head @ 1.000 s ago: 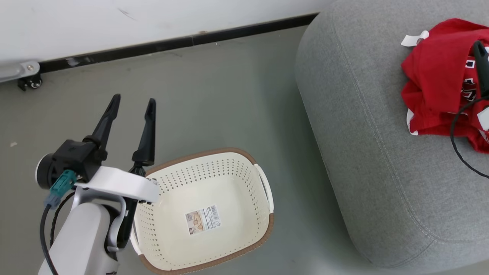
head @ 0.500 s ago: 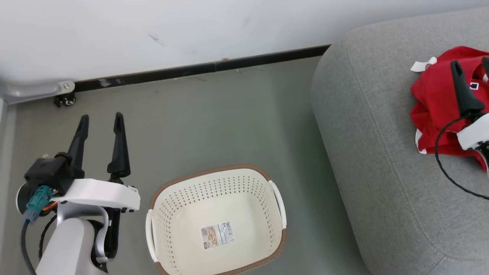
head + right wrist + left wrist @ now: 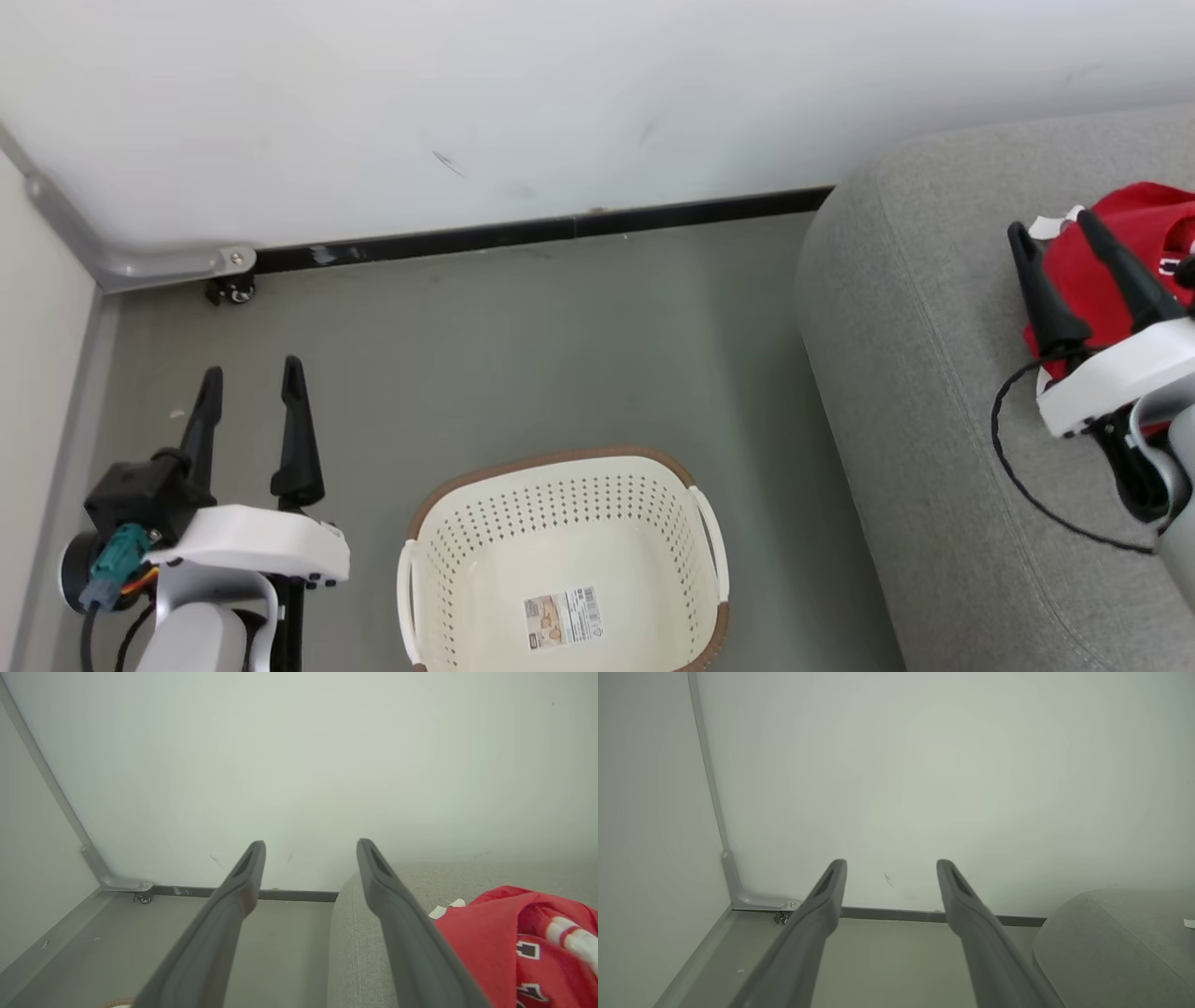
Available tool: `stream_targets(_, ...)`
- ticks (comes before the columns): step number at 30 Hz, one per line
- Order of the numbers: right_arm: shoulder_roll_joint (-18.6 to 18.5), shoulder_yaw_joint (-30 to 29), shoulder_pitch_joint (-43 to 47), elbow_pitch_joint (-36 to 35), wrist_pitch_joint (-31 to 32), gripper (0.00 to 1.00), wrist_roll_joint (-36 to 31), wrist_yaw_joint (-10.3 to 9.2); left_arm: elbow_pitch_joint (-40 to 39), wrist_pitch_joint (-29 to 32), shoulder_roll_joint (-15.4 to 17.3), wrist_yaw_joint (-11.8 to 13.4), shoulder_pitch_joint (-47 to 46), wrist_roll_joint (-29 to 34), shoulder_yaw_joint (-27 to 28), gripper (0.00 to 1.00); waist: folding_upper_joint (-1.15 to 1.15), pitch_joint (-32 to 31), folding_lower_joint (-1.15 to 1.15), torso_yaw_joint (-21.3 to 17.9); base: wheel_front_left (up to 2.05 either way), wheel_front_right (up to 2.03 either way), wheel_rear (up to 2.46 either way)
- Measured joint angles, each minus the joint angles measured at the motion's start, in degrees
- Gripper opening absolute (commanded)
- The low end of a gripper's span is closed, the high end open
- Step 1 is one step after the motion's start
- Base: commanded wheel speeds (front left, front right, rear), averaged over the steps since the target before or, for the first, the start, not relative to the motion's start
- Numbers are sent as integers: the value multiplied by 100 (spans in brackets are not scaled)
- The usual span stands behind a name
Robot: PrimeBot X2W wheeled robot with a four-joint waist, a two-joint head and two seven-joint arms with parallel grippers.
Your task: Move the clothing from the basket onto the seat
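Since a second ago the right gripper [image 3: 1051,224] has drawn back off the clothing [image 3: 1153,215]. Its fingers lay across the red heap then; now they stand spread and empty at the heap's left edge. The head camera has also tipped up, so more wall [image 3: 560,93] shows.

The clothing lies on top of the seat [image 3: 915,373], towards its far side, with bare grey cushion between it and the seat's rounded left edge. The basket [image 3: 560,457] sits on the floor [image 3: 560,355] to the seat's left, with only a sticker [image 3: 563,618] inside it. A strip of floor separates the two, and open floor runs from the basket back to the baseboard [image 3: 560,227]. The left gripper [image 3: 253,368] hovers left of the basket with its fingers parted and holding nothing. It is near the corner where a side wall closes in.

The head view's right edge cuts off the clothing, and the bottom edge cuts the basket's near rim. I cannot tell whether the right fingers touch the cloth, or tell one garment from another in the heap.

The right wrist view shows white lettering and a stripe on the clothing [image 3: 490,933], beside the right gripper [image 3: 311,843]. The left wrist view shows the left gripper [image 3: 892,863] against the wall, with a corner of the seat [image 3: 1111,942].
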Motion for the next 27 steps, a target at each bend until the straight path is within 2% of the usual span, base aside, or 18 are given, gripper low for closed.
stream_targets(19, 734, -276, 1294, -310, -66, 100, -299, 0, 266, 0, -334, -1, 529, 250, -83, 100, 0, -597, 0, 291, 0, 0, 0)
stream_targets(27, 945, -504, 1683, -552, -81, 100, -542, 0, 292, 0, -359, -8, 595, 311, -88, 100, 0, -745, 0, 308, 0, 0, 0)
